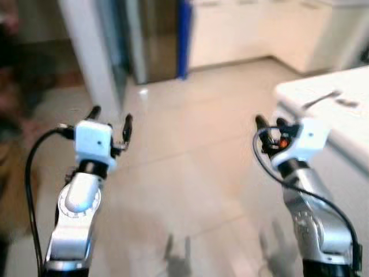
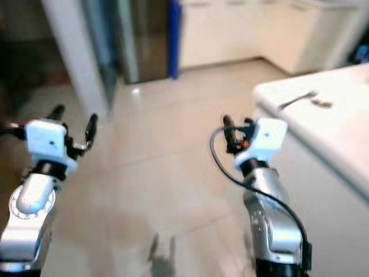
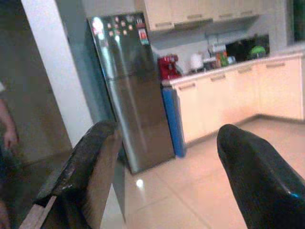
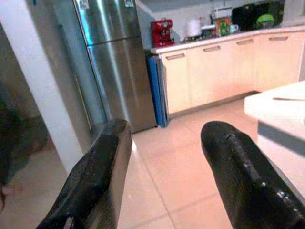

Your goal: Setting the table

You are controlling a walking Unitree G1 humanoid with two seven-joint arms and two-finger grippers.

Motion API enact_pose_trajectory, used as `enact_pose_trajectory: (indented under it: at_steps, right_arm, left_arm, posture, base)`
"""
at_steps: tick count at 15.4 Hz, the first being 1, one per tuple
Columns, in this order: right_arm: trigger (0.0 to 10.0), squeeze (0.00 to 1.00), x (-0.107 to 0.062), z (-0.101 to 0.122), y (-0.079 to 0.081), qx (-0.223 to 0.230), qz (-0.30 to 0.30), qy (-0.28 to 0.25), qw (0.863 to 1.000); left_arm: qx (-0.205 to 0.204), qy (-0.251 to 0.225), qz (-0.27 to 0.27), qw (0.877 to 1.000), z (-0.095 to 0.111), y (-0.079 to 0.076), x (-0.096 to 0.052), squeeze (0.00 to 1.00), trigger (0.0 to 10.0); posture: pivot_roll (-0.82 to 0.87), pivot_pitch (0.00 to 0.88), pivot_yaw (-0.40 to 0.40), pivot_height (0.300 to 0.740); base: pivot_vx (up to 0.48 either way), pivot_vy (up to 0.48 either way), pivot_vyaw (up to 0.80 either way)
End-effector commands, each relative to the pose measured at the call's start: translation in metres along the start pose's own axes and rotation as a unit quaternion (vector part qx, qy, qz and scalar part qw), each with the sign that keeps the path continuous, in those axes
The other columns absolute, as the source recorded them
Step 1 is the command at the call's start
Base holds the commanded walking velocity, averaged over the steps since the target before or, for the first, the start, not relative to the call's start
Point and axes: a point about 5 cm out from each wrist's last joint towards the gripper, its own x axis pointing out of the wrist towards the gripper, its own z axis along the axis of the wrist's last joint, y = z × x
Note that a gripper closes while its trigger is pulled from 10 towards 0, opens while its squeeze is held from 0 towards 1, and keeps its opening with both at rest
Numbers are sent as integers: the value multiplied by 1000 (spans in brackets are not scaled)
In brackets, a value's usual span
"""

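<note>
In a home kitchen, I hold both silver arms raised ahead of me over a pale tiled floor point(image 1: 190, 173), my left gripper point(image 1: 109, 124) out to my left with its two black fingers spread wide and nothing between them, my right gripper point(image 1: 270, 124) forward on my right beside the corner of a white table point(image 1: 346, 127). From the right wrist camera my right fingers point(image 4: 238, 181) also stand well apart and hold nothing. On the white table top, near its far corner, lies a piece of silver cutlery point(image 1: 320, 99), its long handle angled toward me, and just beside it a small flat object point(image 1: 349, 103) too blurred to name; both lie apart from my right gripper, which hangs off the table's edge rather than over it. Ahead, a stainless-steel refrigerator point(image 3: 128, 90) with magnets on its upper door stands next to a white pillar point(image 1: 89, 52), a blue upright object point(image 3: 171, 119) pressed between the refrigerator and a run of cream cabinets point(image 3: 224, 100). On the counter above those cabinets sit a red coffee machine point(image 3: 167, 67) and a white kettle point(image 3: 196, 61) among other small items I cannot make out. A person's arm point(image 3: 7, 129) shows at the edge of the left wrist camera, beyond the pillar. Shadows of my fingers fall on the floor below.
</note>
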Motion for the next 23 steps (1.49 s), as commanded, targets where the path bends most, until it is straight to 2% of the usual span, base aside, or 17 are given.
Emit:
enact_pose_trajectory:
  at_steps: [1, 7, 9, 13, 19, 23]
  right_arm:
    - [10000, 0, 2, 4, 8, -1, 11, -11, 1000]
    - [10000, 0, 3, 7, 3, -10, -24, -16, 1000]
    - [10000, 0, 5, 12, 2, -45, -32, -15, 998]
    - [10000, 0, 3, 10, -2, -28, -51, 1, 998]
    - [10000, 0, -2, 12, -6, -24, -74, 6, 997]
    - [10000, 0, -3, 11, -6, -24, -76, 10, 997]
  left_arm:
    - [5, 2, 10, 1000, -1, 8, -1, 0, 10000]
    - [0, 0, 2, 1000, 0, 7, 2, 0, 10000]
    - [-12, 3, -28, 1000, 6, 1, 7, 0, 10000]
    - [-10, 5, -45, 999, 9, -5, 18, 0, 10000]
    - [-15, 19, -61, 998, 9, -10, 30, 0, 10000]
    - [-15, 29, -59, 998, 7, -9, 31, 0, 10000]
  posture:
    - [-4, 0, -2, 740]
    - [-3, 0, 5, 740]
    - [-5, 0, 10, 740]
    - [-13, 0, 23, 740]
    - [-29, 0, 43, 740]
    - [-27, 0, 38, 740]
  base:
    - [480, 0, -800]
    - [480, 0, -800]
    - [0, 0, -400]
    - [0, 0, 0]
    - [0, 402, -581]
    - [0, 451, -400]
